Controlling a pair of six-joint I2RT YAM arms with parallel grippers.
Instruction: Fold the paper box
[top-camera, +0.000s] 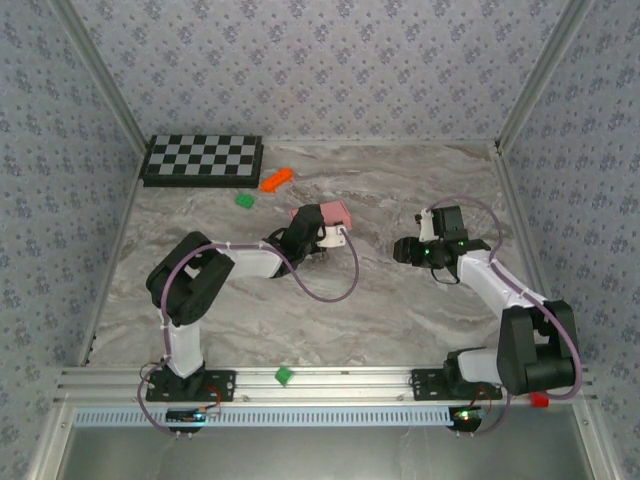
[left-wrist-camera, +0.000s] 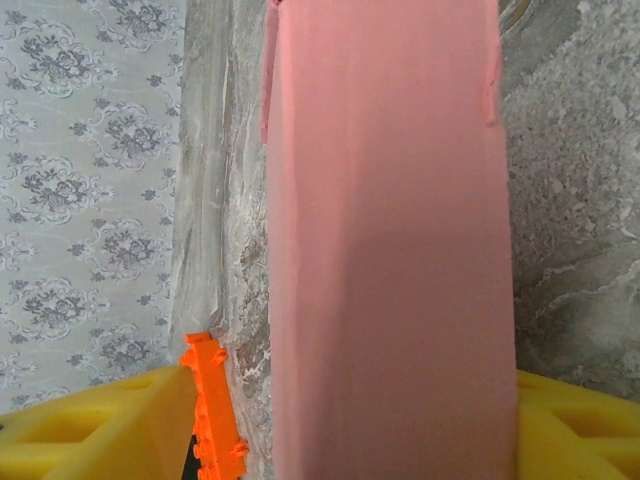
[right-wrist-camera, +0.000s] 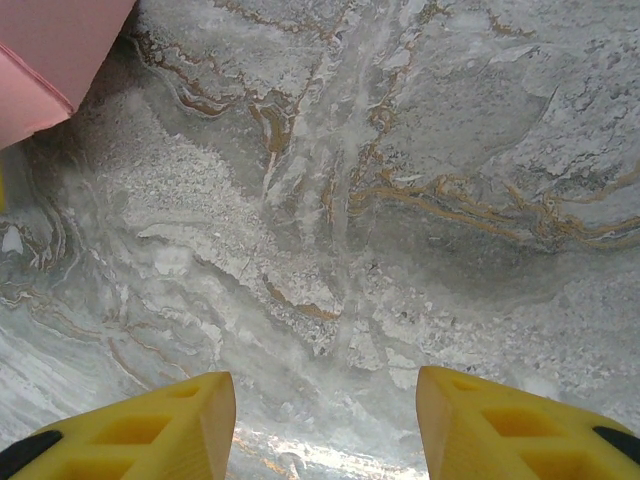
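Observation:
The paper box (top-camera: 332, 213) is a small pink folded box on the marble table, left of centre. In the left wrist view the paper box (left-wrist-camera: 390, 250) runs as a long pink panel straight up between the yellow fingers (left-wrist-camera: 100, 430). My left gripper (top-camera: 318, 232) (left-wrist-camera: 355, 425) stands open around its near end: a strip of table separates the left finger from the card, and the right finger sits right at the card's edge. To the right, my right gripper (top-camera: 405, 250) (right-wrist-camera: 325, 420) hovers open over bare marble, with a corner of the paper box (right-wrist-camera: 50, 60) at its upper left.
An orange block (top-camera: 276, 180) (left-wrist-camera: 215, 410) lies just behind and left of the box. One green block (top-camera: 244, 200) is near it and another (top-camera: 284, 376) sits on the front rail. A checkerboard (top-camera: 203, 158) occupies the back left corner. Patterned walls enclose the table.

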